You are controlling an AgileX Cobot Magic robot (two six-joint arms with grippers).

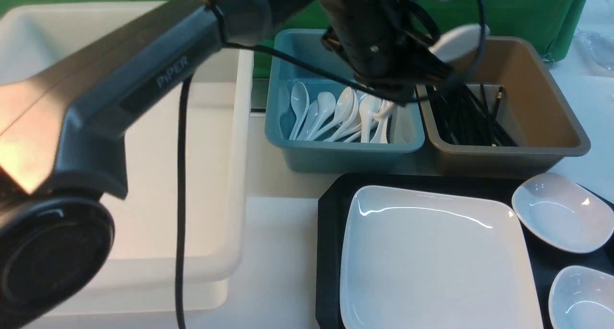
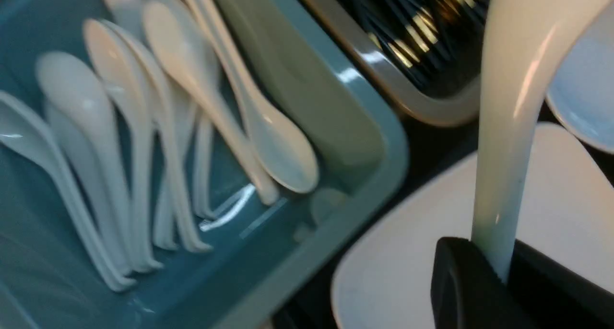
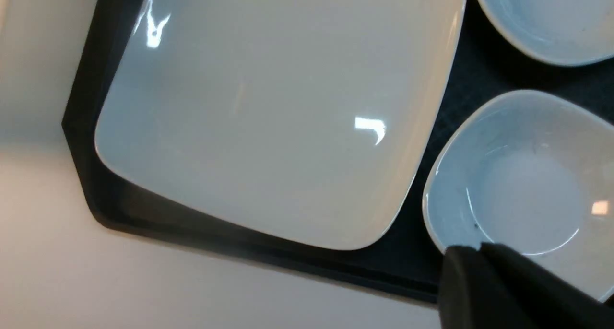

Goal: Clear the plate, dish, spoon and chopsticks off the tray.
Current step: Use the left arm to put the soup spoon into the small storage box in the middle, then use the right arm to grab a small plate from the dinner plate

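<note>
A: Hazard check. Found left gripper (image 2: pixel 496 269) clamped on the handle end of the spoon (image 2: pixel 508 127), held high at the far side, bowl showing over the brown bin (image 1: pixel 551 146) in the front view.

B: Noted. Could slip: glossy handle, narrow bite, heavy bowl far from the grip. Would then land among the chopsticks (image 1: pixel 465 118) or on the plate (image 1: pixel 431 252), not in the blue bin (image 1: pixel 336 151) with the other spoons (image 1: pixel 336 115).

A: Agreed. Should carry left before letting go; cannot tell how far off the blue bin.

B: Right gripper (image 3: pixel 472 252)?

A: Seen closed, nothing visible between the jaws, at the rim of the near dish (image 3: pixel 523 185) in the wrist view; cannot tell if touching. Could tip or shove it across the tray (image 3: pixel 81 127) if lowered shut.

B: Logged plate, near dish and far dish (image 1: pixel 561 211) on the tray, near right. Cannot pick out a task pair among the chopsticks in the brown bin.
</note>
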